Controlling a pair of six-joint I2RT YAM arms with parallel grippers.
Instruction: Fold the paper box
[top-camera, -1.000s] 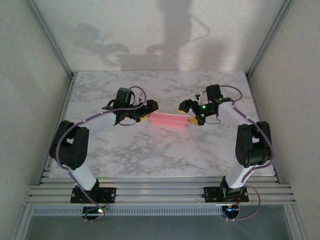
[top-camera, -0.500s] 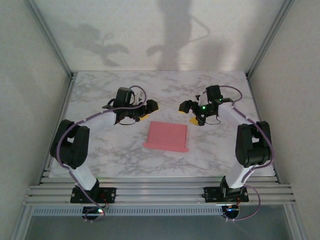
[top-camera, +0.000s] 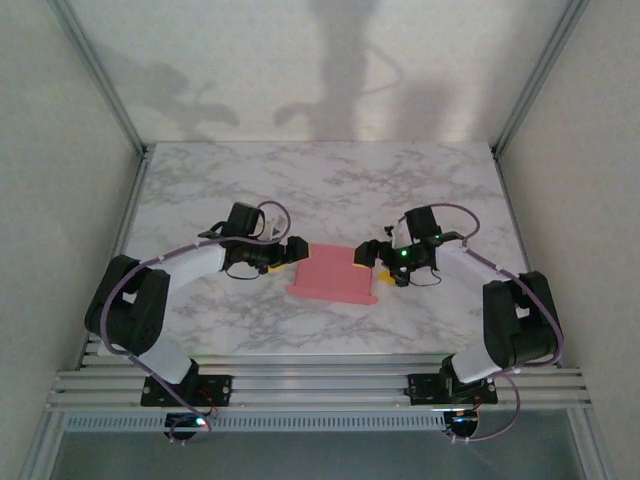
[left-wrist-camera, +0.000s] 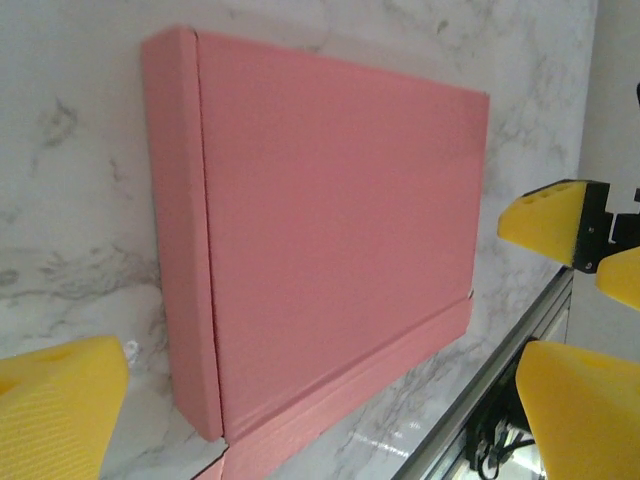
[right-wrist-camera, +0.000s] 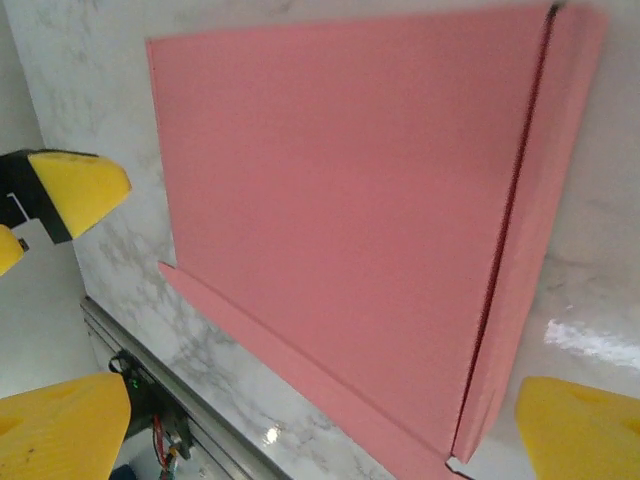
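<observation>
Top external shows the paper box (top-camera: 333, 272) flat, pink side up, on the worktop (top-camera: 250, 180) between my left tool (top-camera: 293, 250) and right tool (top-camera: 368, 258), both gaping empty; I'd catch both its ends evenly and fold along the creases (left-wrist-camera: 205, 230).

A robotics lab test cell is indicated. A marble-patterned tabletop (top-camera: 330, 180) is enclosed by plain white panels (top-camera: 60, 150) at 9, 12 and 3 o'clock, framed by aluminium posts (top-camera: 100, 75). At 6 o'clock, slotted aluminium rails (top-camera: 320, 385) carry bolted arm bases (top-camera: 185, 390), and purple cabling (top-camera: 120, 290) is left exposed.
</observation>
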